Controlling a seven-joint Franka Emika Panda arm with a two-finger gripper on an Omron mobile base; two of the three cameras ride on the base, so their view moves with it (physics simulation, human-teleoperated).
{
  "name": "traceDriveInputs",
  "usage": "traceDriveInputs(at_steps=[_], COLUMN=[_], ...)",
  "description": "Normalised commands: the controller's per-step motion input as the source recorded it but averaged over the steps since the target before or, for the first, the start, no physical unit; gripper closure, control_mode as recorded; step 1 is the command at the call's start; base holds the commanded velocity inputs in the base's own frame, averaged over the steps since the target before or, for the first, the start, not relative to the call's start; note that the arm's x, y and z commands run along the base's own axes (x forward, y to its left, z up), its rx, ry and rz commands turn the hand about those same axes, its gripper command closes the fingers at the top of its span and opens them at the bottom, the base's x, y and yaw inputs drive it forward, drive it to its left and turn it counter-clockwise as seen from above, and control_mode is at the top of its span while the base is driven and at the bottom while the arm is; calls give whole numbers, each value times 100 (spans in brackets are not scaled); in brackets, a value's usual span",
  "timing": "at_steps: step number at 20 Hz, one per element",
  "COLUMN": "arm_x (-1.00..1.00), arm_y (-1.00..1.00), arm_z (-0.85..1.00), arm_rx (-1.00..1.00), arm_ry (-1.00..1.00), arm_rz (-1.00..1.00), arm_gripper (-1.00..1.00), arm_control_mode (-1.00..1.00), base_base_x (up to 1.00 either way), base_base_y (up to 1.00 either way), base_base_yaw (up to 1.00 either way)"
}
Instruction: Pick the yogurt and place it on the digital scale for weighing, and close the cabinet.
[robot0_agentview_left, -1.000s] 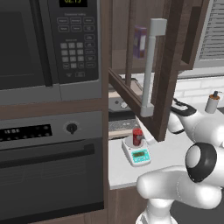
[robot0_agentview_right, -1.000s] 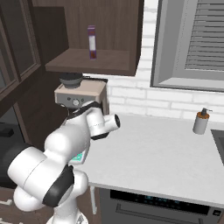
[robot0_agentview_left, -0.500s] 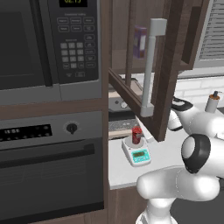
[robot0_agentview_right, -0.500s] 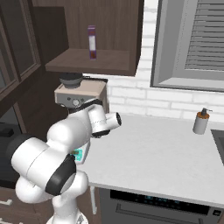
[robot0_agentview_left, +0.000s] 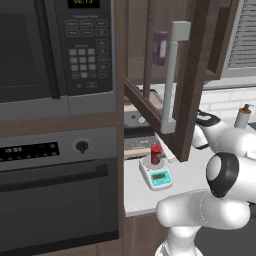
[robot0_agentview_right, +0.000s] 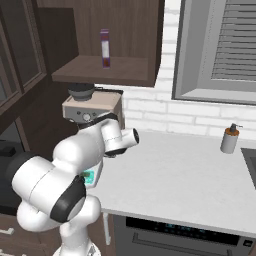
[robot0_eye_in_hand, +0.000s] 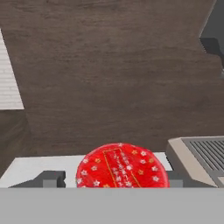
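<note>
Fingertips (robot0_eye_in_hand: 52, 178) sit spread wide either side of the yogurt (robot0_eye_in_hand: 122, 166), standing upright on the digital scale (robot0_agentview_left: 155, 173); cabinet door (robot0_agentview_left: 172, 80) hangs open above.

Glossy white rounded arm (robot0_agentview_right: 55, 185), dark joints

No lettering anywhere is sharp enough to read.

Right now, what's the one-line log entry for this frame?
yogurt: on digital scale | cabinet door: open | hand: beside yogurt, grip unclear | remaining: close cabinet
</note>
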Motion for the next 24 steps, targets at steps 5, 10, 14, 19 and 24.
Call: traceDriveInputs(at_steps=[5,10,14,19,24], arm_x=[-4,1,11,-10,-78], arm_y=[0,-9,-36,-46,-39], arm_z=[2,3,-5,0,26], arm_rx=[0,0,1,5,4], arm_ry=[-3,-1,-4,-6,-27], arm_rz=[0,0,0,0,0], arm_gripper=[-100,-100,-100,-100,-100], arm_control_mode=[-100,-100,-100,-100,-100], base_base_x=[0,0,0,0,0], base_base_y=[0,0,0,0,0], base_base_yaw=[0,0,0,0,0])
